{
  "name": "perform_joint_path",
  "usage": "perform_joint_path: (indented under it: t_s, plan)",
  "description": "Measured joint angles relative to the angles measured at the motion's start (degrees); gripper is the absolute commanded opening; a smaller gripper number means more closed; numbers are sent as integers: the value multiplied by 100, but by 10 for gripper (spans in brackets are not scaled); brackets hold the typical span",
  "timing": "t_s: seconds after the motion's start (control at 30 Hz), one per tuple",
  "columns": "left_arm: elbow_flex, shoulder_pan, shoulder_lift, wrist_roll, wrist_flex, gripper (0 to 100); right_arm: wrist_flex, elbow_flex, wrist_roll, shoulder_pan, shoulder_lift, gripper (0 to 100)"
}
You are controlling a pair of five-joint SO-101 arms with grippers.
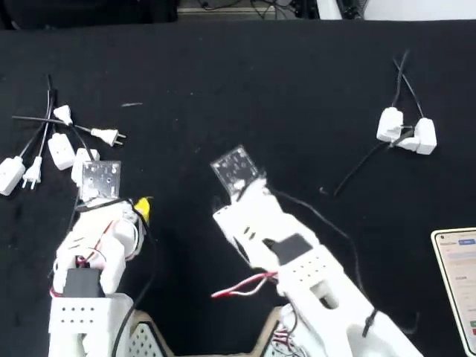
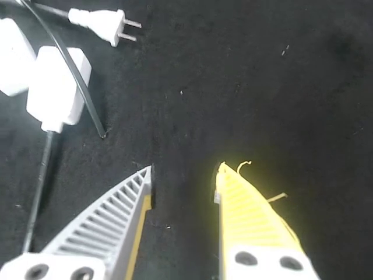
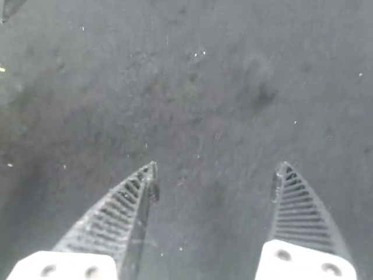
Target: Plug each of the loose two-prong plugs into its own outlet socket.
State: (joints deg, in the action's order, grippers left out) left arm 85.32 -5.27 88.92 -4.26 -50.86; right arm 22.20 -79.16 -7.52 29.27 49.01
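Loose white two-prong plugs lie at the table's far left: one plug point(image 1: 108, 136) point(image 2: 105, 22) with its prongs pointing right, a second plug point(image 1: 63, 114) behind it, a third plug point(image 1: 31, 177) nearer the edge. White outlet sockets point(image 1: 61, 151) point(image 2: 55, 87) on black cords lie among them. My left gripper point(image 1: 103, 182) point(image 2: 183, 175) hovers open just short of these, holding nothing. My right gripper point(image 1: 238, 171) point(image 3: 213, 172) is open over bare black cloth mid-table. Another pair of white sockets point(image 1: 405, 132) with cords sits far right.
The black cloth table point(image 1: 245, 89) runs across the scene. A phone-like screen point(image 1: 457, 282) lies at the right edge. Black cords point(image 1: 357, 175) trail from the right-hand sockets toward the middle.
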Motion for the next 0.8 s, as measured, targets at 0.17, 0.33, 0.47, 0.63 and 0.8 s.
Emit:
perform_joint_path:
  t_s: [0.17,0.33,0.47,0.63,0.8]
  plan:
    - [-976,-237,0,-176,-642,185,-70,-62,0,9,132,296]
    - [-1899,-1020,0,-571,-1248,185,-97,-123,0,9,132,296]
    - [-2303,-1574,53,-923,-1574,185,-97,-123,0,9,132,296]
    - [-2435,-1952,-273,-1029,-1574,185,-97,-123,0,9,132,296]
    - [-2963,-2163,-1363,-1029,-1574,185,-97,-185,0,9,132,296]
